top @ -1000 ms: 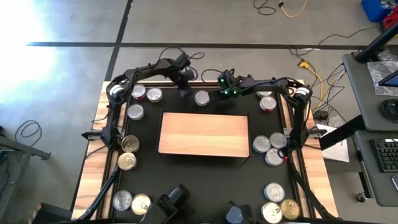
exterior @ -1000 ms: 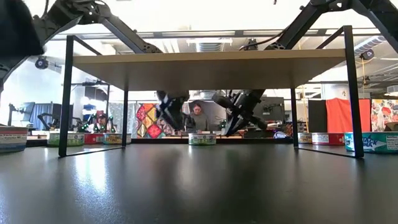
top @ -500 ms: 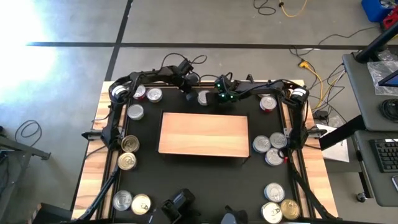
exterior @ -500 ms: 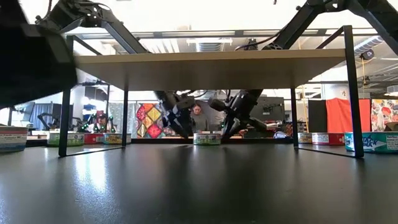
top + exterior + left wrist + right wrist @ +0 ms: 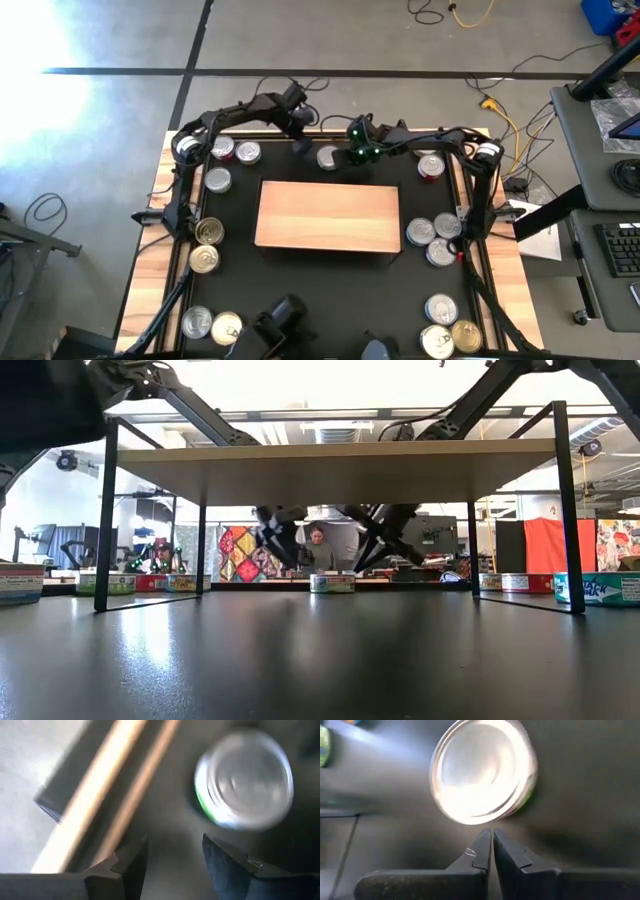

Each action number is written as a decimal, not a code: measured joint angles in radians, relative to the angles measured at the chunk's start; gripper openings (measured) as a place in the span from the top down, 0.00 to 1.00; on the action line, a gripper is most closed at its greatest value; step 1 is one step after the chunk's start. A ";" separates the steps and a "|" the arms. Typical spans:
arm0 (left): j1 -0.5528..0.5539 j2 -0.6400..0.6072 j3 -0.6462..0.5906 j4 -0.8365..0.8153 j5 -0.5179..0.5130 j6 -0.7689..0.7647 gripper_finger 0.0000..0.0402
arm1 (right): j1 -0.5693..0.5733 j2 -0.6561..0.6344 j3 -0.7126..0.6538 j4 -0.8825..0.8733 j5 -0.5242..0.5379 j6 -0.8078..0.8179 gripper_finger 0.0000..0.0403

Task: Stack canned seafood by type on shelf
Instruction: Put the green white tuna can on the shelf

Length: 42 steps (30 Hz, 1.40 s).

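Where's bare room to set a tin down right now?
The shelf top is entirely bare. The black mat is free between the shelf's near edge and the tin clusters at both near corners. The far strip is crowded: both grippers flank a silver tin there, with more tins along both side edges.

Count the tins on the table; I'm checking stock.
16 tins, from above: three top left, two left of the shelf, two bottom left, one top middle, two top right, three right of it, three bottom right. Arms may hide others.

Tin [image 5: 332, 582] on mat beyond shelf [image 5: 335, 468]; end effectors either side; person behind.
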 joint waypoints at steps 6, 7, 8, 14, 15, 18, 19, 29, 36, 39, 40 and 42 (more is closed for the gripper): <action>0.002 -0.001 -0.013 -0.082 0.001 0.101 0.57 | -0.026 0.000 0.000 -0.027 -0.027 -0.204 0.96; 0.003 -0.001 -0.014 -0.082 0.001 0.106 0.57 | -0.032 0.000 0.000 -0.043 -0.037 -0.233 0.95; 0.003 -0.001 -0.014 -0.081 0.004 0.109 0.57 | -0.036 0.000 0.000 -0.060 -0.040 -0.262 0.92; 0.002 -0.002 -0.016 -0.073 0.048 0.112 0.57 | -0.044 0.000 0.033 -0.182 -0.028 -0.511 0.64; 0.003 -0.002 -0.016 -0.070 0.063 0.113 0.57 | -0.043 0.000 0.039 -0.190 -0.028 -0.554 0.58; 0.000 -0.012 -0.017 -0.059 0.101 0.107 0.58 | -0.044 0.003 0.059 -0.195 -0.029 -0.664 0.41; -0.002 -0.019 -0.017 -0.057 0.110 0.101 0.59 | -0.045 0.008 0.068 -0.192 -0.029 -0.694 0.36; -0.005 -0.153 -0.190 -0.025 0.105 0.052 0.65 | -0.056 0.096 0.077 -0.104 -0.028 -0.995 0.08; -0.005 -0.286 -0.423 0.137 0.055 0.029 0.69 | -0.058 0.174 0.111 0.061 -0.056 -1.094 0.08; -0.005 -0.313 -0.488 0.243 0.053 -0.004 0.69 | -0.059 0.213 0.153 0.052 -0.109 -1.111 0.08; -0.005 -0.314 -0.501 0.282 0.053 -0.015 0.69 | -0.060 0.227 0.168 0.054 -0.124 -1.110 0.08; -0.005 -0.305 -0.520 0.343 0.052 -0.025 0.69 | -0.059 0.246 0.191 0.051 -0.136 -1.099 0.08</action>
